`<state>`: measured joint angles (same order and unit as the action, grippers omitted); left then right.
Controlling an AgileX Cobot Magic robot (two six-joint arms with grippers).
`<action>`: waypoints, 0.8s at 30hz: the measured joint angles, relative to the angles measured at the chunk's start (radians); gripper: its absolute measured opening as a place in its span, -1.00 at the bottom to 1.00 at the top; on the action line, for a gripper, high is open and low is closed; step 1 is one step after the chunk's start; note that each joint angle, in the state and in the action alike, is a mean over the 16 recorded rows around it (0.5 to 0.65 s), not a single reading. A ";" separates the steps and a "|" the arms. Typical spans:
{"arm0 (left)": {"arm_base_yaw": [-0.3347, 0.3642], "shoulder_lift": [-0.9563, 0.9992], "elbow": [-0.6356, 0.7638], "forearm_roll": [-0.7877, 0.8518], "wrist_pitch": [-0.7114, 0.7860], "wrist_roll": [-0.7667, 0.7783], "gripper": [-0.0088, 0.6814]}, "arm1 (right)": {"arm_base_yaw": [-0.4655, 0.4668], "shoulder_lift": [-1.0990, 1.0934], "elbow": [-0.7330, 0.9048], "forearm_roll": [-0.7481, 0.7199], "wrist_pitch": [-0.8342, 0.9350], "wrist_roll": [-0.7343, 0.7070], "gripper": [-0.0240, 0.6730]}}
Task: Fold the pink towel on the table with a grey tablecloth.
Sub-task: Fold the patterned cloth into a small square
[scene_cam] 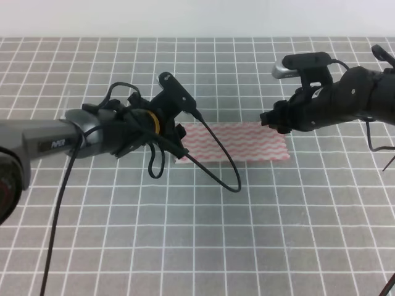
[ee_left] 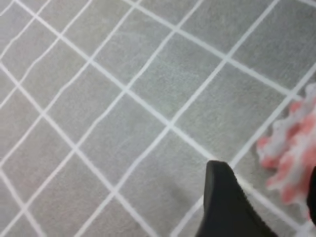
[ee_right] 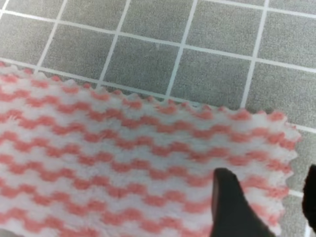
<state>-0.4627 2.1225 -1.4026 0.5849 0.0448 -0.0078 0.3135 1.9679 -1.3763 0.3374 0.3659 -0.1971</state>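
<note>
Close under the right wrist camera, the pink towel (ee_right: 128, 163) fills most of the frame: pink and white wavy stripes, a zigzag cut along its far edge and right end, lying flat. One dark fingertip (ee_right: 229, 205) of the right gripper (ee_right: 266, 207) stands over the towel's right corner, with a second dark edge at the frame's right border and a clear gap between them, so the jaws are spread with nothing between them.

From the high view the towel (scene_cam: 247, 143) lies as a long, narrow strip near the middle of the table with a grey tablecloth (scene_cam: 259, 234), its long sides running left to right along the white grid lines. Its left end is hidden behind the left gripper (scene_cam: 179, 140) and a looping black cable (scene_cam: 219, 166) that droops across the strip's near left part. The right gripper (scene_cam: 271, 118) hangs just above the towel's far right corner.

In the left wrist view, a dark fingertip (ee_left: 224, 202) sits above bare grey cloth (ee_left: 123, 98), and the towel's zigzag corner (ee_left: 291, 153) lies blurred just to its right. A second dark edge shows at the right border, apart from the first; the left jaws are spread and grasp nothing.
</note>
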 joint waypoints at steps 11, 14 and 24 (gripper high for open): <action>0.009 -0.049 -0.125 -0.218 0.238 0.032 -0.52 | -0.049 -0.002 -0.002 0.030 0.107 0.034 -0.14; 0.008 -0.061 -0.155 -0.361 0.305 0.119 -0.70 | -0.060 -0.002 -0.002 0.040 0.141 0.041 -0.14; 0.005 -0.040 -0.179 -0.843 0.441 0.550 -0.96 | -0.065 0.000 -0.004 0.085 0.192 0.004 -0.14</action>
<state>-0.4576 2.0827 -1.5819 -0.2584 0.4858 0.5418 0.2486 1.9679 -1.3799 0.4229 0.5580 -0.1932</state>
